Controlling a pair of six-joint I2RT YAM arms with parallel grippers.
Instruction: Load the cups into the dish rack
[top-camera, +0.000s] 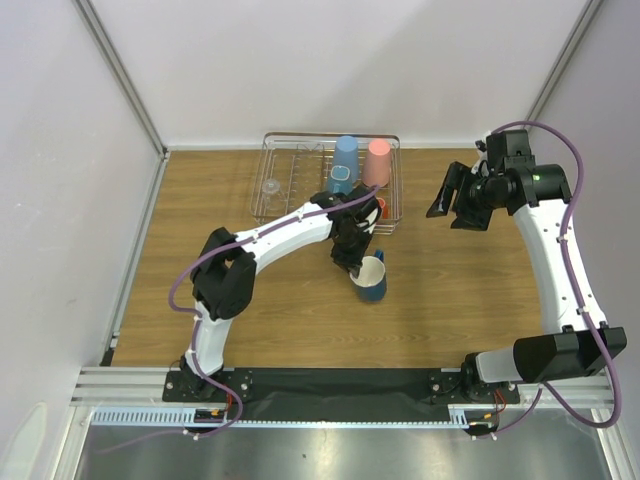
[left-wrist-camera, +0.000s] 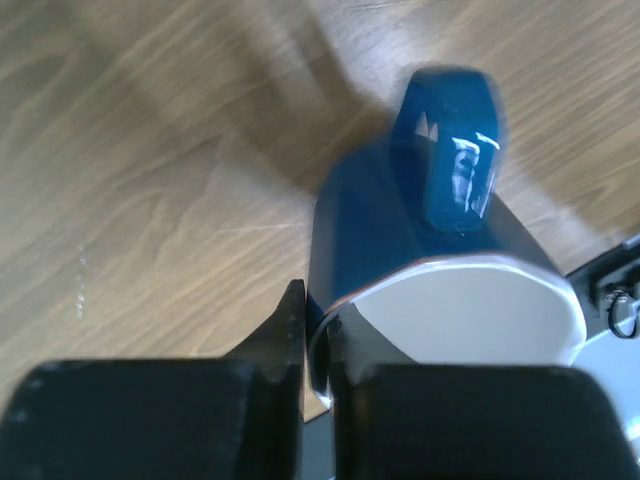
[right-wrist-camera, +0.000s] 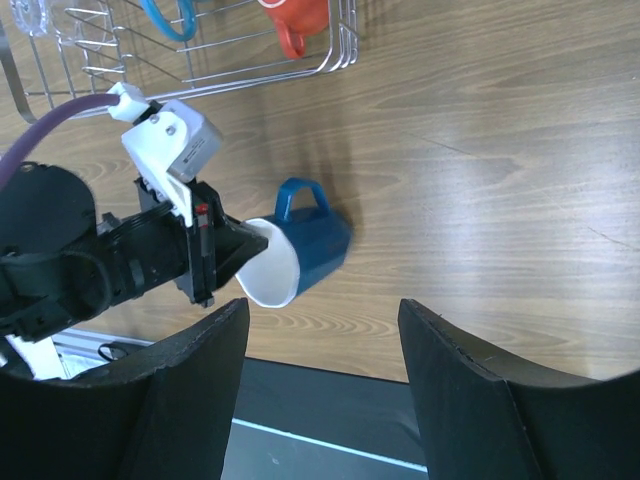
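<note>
Wood-grain brown, the tabletop (top-camera: 250, 320) runs between plain white walls (top-camera: 300, 60), with the silver wire dish rack (top-camera: 268, 150) at its far edge. My left hand (top-camera: 352, 262) is pinched narrow on the rim of the dark blue mug with a white lining (top-camera: 371, 280), which stands upright just in front of the rack. My right hand (top-camera: 450, 200) hangs spread wide and empty, right of the rack.

The top view shows the light blue tumbler (top-camera: 345, 162), the pink tumbler (top-camera: 378, 160) and the clear glass (top-camera: 271, 186) in the rack. My left wrist view shows one finger (left-wrist-camera: 285, 330) outside the mug's wall. My right wrist view shows the mug's handle pointing toward the rack, where the small orange cup (right-wrist-camera: 295, 20) sits in the near corner.
</note>
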